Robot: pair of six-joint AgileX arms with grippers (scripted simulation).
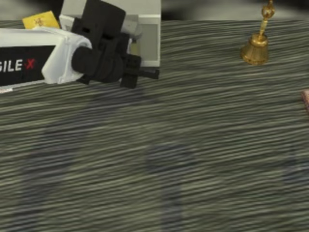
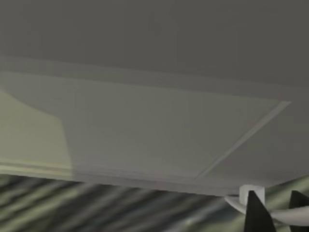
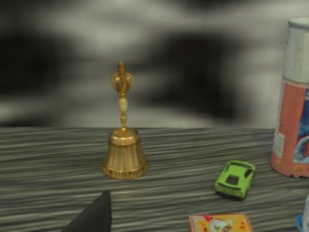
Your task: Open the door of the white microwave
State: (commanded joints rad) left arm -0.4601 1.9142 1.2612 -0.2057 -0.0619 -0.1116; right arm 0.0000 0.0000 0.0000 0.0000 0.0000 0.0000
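Microwave at the table's far left is mostly hidden by my left gripper, its door fills the wrist view, and I cannot tell how the jaws stand.

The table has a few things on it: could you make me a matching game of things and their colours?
Things:
1. bell
2. toy car
3. microwave
4. left gripper

Colours:
A. black
B. bright green
C. golden
D. pale grey-white

Pairs: 1-C, 2-B, 3-D, 4-A
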